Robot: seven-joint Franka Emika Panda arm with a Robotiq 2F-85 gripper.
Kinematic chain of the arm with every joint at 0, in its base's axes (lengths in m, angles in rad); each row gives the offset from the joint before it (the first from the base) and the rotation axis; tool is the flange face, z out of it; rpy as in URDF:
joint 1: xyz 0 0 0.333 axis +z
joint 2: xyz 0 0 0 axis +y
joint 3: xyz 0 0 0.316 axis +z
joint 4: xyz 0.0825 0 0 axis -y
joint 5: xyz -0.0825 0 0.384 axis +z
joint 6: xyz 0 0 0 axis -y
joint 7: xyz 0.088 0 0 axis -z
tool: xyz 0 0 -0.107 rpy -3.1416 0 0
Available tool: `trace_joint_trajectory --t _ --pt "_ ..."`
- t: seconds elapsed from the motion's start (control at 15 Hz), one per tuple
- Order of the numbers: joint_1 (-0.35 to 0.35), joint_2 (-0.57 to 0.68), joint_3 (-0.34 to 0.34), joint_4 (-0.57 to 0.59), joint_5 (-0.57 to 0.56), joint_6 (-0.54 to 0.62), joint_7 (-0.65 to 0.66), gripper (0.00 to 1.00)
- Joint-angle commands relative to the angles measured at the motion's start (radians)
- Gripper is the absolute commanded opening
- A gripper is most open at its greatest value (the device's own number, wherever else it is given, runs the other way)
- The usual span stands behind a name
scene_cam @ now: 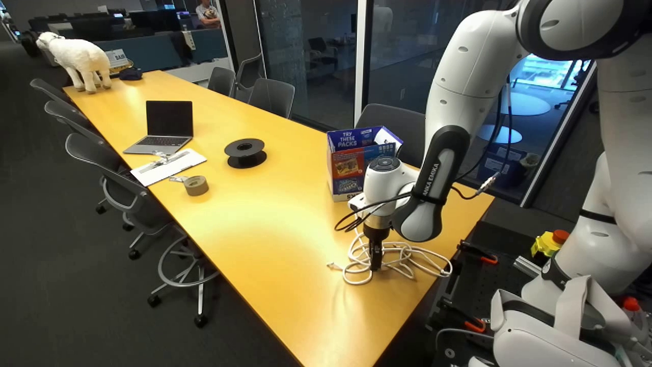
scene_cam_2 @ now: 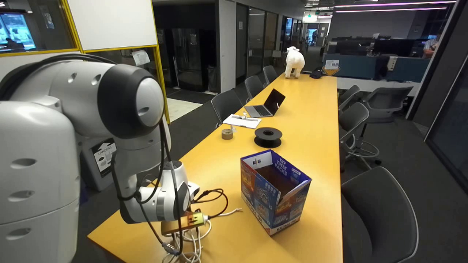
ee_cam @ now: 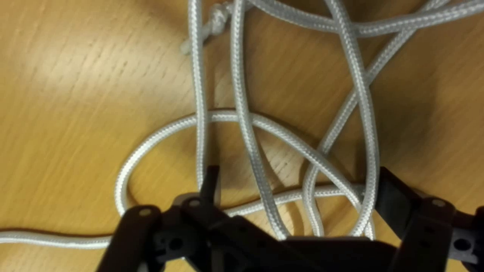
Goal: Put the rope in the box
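Observation:
The rope [scene_cam: 405, 253] is a white cord in a loose tangle on the table near its end. It shows partly behind the arm in an exterior view [scene_cam_2: 200, 233] and fills the wrist view [ee_cam: 241, 94]. The box [scene_cam: 349, 168] stands upright with its top open, blue with red and white printing. Its brown inside shows in an exterior view [scene_cam_2: 259, 193]. My gripper [scene_cam: 376, 260] points down into the tangle, close to the table. In the wrist view my gripper [ee_cam: 298, 175] has its fingers wide apart, with several rope strands between them, not clamped.
A black spool [scene_cam: 245, 153], a tape roll [scene_cam: 196, 185], a white clipboard [scene_cam: 170, 166] and a laptop [scene_cam: 170, 127] lie farther along the table [scene_cam: 285, 214]. A dark cable loop [scene_cam_2: 219, 197] hangs from the wrist. Chairs [scene_cam_2: 380, 212] stand along both sides.

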Motion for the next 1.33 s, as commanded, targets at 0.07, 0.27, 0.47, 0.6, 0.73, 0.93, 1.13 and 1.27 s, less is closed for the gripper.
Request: trace_joint_trajectory --t 0.07,0.27,0.47,0.6,0.73,0.93,1.13,1.27 --pt "0.008 0.005 -0.014 0.012 -0.046 0.002 0.007 1.0" --pt "0.0 0.0 -0.008 0.009 -0.057 -0.003 -0.001 1.0" --pt "-0.017 -0.013 0.008 0.004 -0.062 -0.026 -0.014 1.0" --pt "-0.028 -0.016 0.017 0.002 -0.059 -0.028 -0.019 1.0" --pt "-0.037 -0.018 0.023 0.0 -0.056 -0.03 -0.023 1.0" --pt "-0.061 -0.026 0.042 -0.004 -0.048 -0.037 -0.033 1.0" --pt "-0.09 -0.036 0.064 -0.006 -0.04 -0.053 -0.046 1.0" --pt "-0.124 -0.04 0.092 -0.009 -0.03 -0.058 -0.063 1.0"
